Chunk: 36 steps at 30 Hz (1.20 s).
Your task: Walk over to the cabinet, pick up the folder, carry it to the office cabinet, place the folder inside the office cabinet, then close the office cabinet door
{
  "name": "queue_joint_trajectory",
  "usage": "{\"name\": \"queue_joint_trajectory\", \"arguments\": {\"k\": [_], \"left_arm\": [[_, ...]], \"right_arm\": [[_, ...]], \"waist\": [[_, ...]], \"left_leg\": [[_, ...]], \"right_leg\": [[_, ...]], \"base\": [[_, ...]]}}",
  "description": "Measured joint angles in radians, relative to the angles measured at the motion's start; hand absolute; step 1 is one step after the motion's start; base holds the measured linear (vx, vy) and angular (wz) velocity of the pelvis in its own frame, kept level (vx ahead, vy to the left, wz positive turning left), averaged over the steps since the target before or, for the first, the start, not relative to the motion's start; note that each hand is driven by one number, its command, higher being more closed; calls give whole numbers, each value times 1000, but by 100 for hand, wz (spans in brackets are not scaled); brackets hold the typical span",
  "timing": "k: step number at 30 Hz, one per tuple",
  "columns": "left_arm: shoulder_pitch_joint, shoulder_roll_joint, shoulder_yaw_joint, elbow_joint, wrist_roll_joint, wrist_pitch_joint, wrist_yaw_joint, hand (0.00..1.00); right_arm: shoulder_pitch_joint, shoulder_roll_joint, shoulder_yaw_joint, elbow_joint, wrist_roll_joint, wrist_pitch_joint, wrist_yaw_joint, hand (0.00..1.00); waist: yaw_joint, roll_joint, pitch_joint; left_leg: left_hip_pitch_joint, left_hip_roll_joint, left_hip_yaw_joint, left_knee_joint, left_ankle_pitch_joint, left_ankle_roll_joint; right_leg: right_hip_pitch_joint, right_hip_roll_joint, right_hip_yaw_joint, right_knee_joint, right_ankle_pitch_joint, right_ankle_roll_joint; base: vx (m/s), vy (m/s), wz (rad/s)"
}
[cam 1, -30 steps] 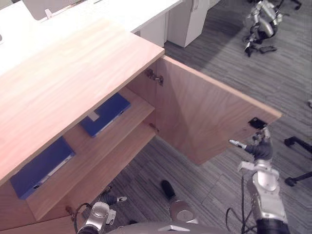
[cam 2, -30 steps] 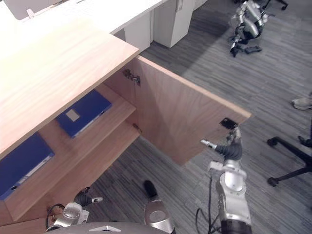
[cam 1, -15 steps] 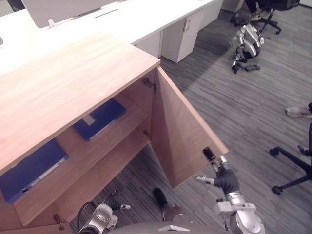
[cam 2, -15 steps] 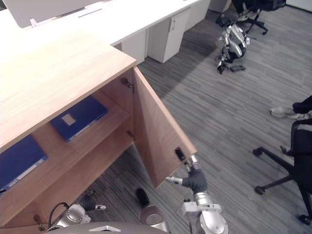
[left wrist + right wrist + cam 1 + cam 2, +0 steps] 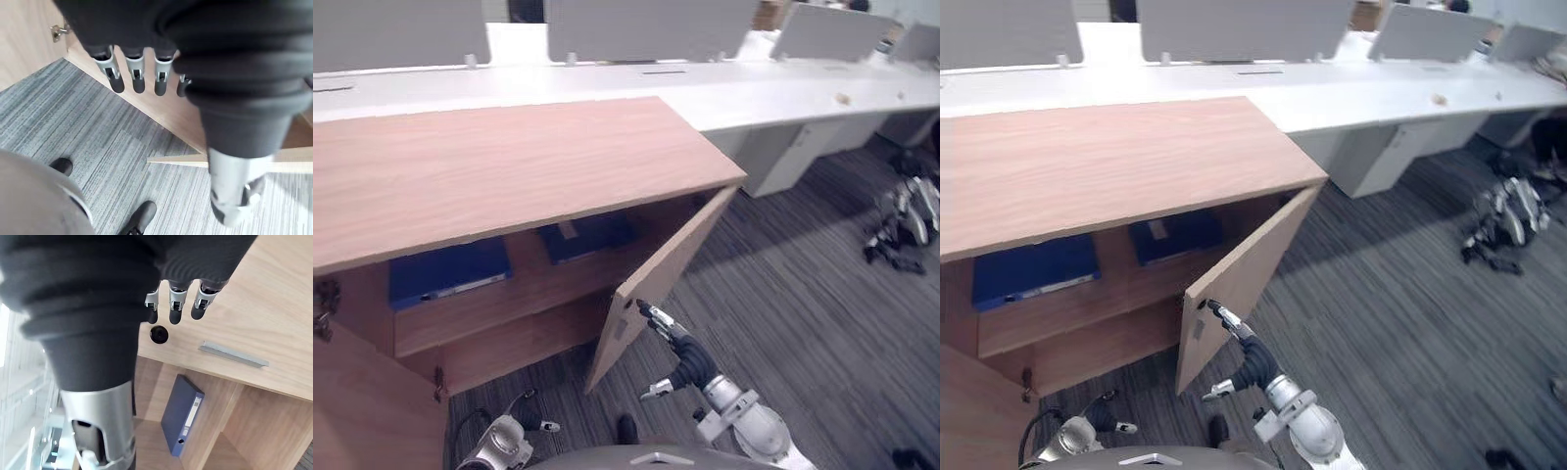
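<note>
- My right hand [image 5: 174, 308], fingers [image 5: 201, 308] straight, at the wood-grain door [image 5: 254, 298] beside its round black lock [image 5: 159, 334].
- Beyond my fingers: flat blue folder [image 5: 182, 413], shelved.
- Left hand [image 5: 134, 68] relaxed above striped carpet [image 5: 73, 122].

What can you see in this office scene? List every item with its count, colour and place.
Office cabinet: one, light wood, in the centre.
Cabinet doors: two, light wood; the right door is partly open, the left door is swung wide.
Folders: two, blue, lying on the upper shelf, a left one and a right one.
Door handle: one, silver, on the right door.
Desk: long, white, behind the cabinet.
Screens: several, grey, along the desk.
Other robot: one, silver, on the floor at far right.
Floor: grey striped carpet.
Right hand: fingers straight, at the right door's free edge.
Left hand: fingers relaxed, low by the cabinet's base.
</note>
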Motion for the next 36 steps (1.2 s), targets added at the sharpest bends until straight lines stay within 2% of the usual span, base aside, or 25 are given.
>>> {"name": "queue_joint_trajectory", "arguments": {"k": [4, 7, 12, 19, 27, 36], "left_arm": [[-10, 18, 38, 1, 0, 5, 1, 0], [1, 31, 72, 0, -2, 14, 2, 0], [27, 25, 120, -1, -10, 15, 9, 0], [68, 19, 164, -1, -29, 16, 22, 0], [88, 4, 196, -33, -49, 17, 31, 0], [89, -16, 229, -52, -88, 18, 61, 0]], "right_arm": [[-165, 35, -40, 205, 1, 15, -46, 0], [-228, 67, -96, 290, 1, 18, -73, 0], [-292, 84, -162, 384, 0, 27, -123, 0], [-331, 158, -230, 478, -19, 41, -185, 0], [-283, 238, -272, 599, -60, 57, -188, 0], [-224, 321, -336, 846, -103, 83, -226, 0]], "waist": [[15, 12, 9], [37, 27, 20], [47, 53, 41], [55, 53, 42], [49, 50, 42], [44, 53, 41]], "left_leg": [[-32, -15, -74, 0, 13, 8], [-51, -20, -116, 0, 21, 7], [-60, -35, -181, -22, 48, 9], [-40, -37, -217, -95, 103, 2], [0, -40, -226, -197, 160, 0], [45, -41, -219, -232, 166, 0]], "right_leg": [[14, -16, -66, -3, -10, 12], [19, -19, -108, -3, -13, 18], [31, -28, -165, -3, -22, 30], [34, -27, -193, -2, -29, 30], [35, -29, -195, 2, -49, 43], [56, -29, -192, 2, -46, 49]], "base": [[8, 10, 54], [24, -14, 41], [9, -16, 43], [-32, -28, 14], [-38, -12, 5], [22, 3, -1]]}}
